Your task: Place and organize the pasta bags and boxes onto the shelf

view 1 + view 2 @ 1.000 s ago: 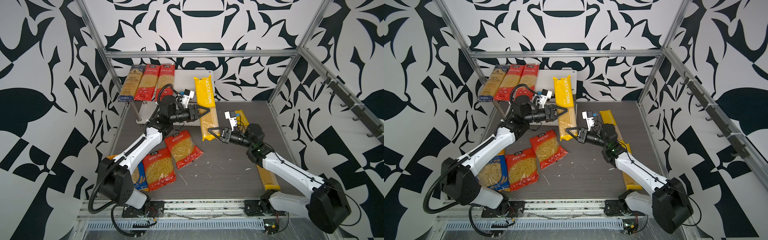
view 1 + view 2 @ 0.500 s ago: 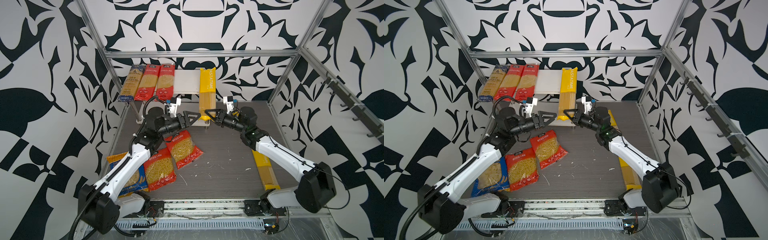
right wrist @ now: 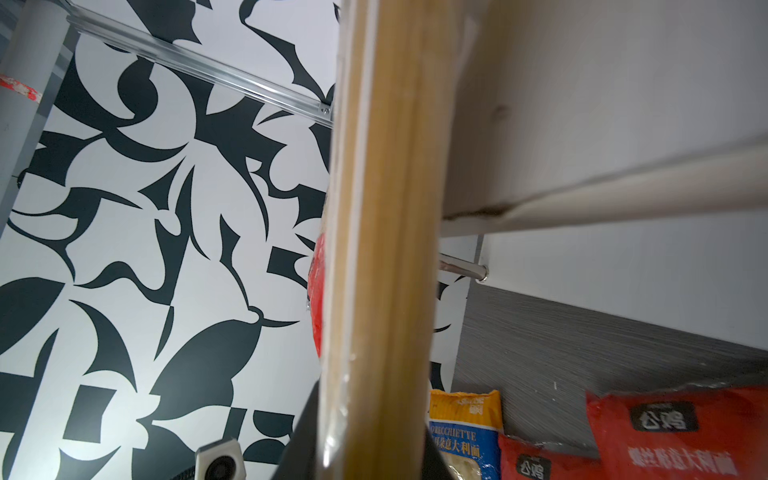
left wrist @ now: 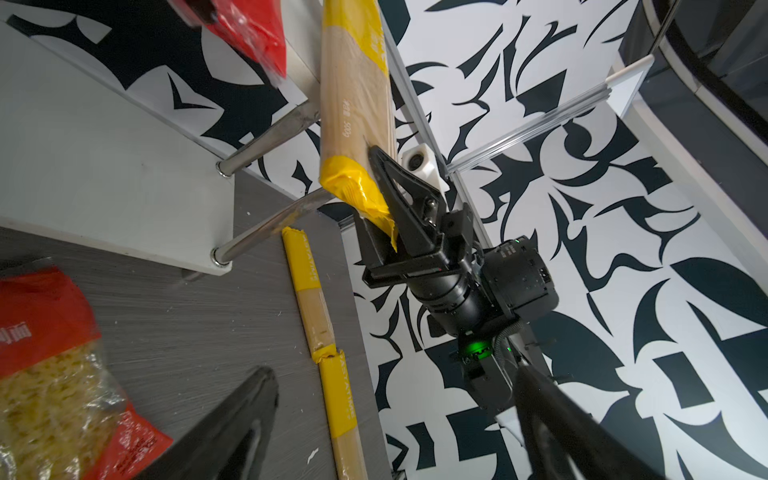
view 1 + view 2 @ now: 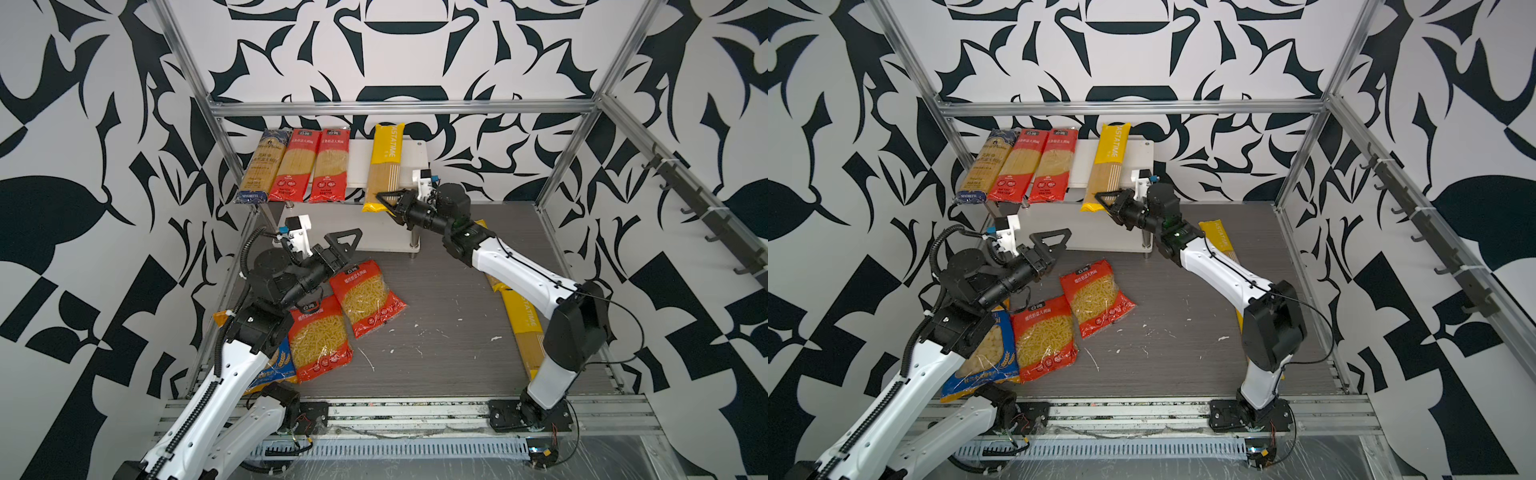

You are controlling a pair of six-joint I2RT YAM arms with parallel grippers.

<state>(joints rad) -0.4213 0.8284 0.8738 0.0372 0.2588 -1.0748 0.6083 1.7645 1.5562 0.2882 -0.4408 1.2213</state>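
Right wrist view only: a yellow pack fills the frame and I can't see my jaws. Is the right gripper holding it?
Observer: Yes. The right gripper is shut on the near end of the yellow pack.
Operator: Is the pack on the shelf?
Observer: In both top views its far part lies on the top board of the shelf; the near end overhangs the front edge.
Operator: And the left gripper?
Observer: The left gripper is open and empty, about level with the right one.
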